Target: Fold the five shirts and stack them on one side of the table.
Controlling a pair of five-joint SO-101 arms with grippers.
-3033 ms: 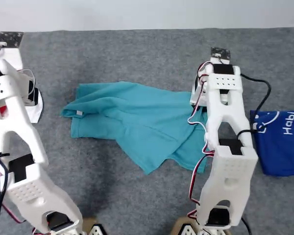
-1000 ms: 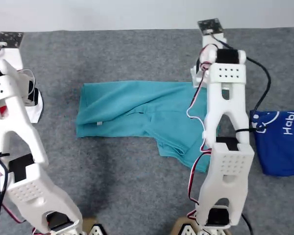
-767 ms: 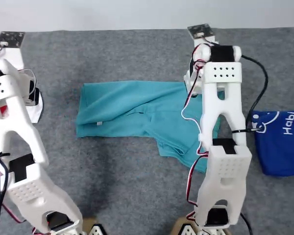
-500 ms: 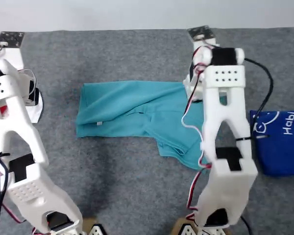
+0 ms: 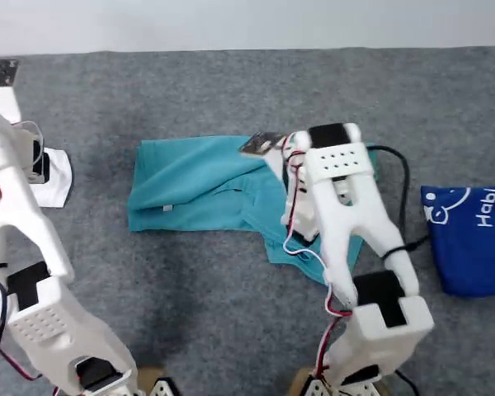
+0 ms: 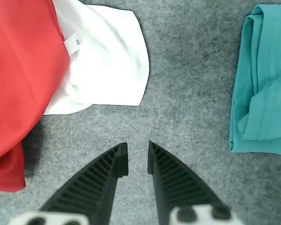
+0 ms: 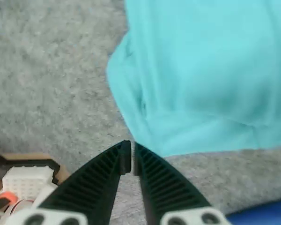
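teal shirt: plain teal | blue shirt: deep blue, white print | white shirt: plain white | red shirt: plain red | table: mottled grey | left arm, right arm: white | left gripper, right gripper: black, ribbed

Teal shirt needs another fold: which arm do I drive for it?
Right. The right arm hangs over the teal shirt, jaws at its edge. The left arm sits off to the side, jaws next to the white shirt, bare carpet between them and the teal one.

Closed fingers at the edge of the teal shirt.
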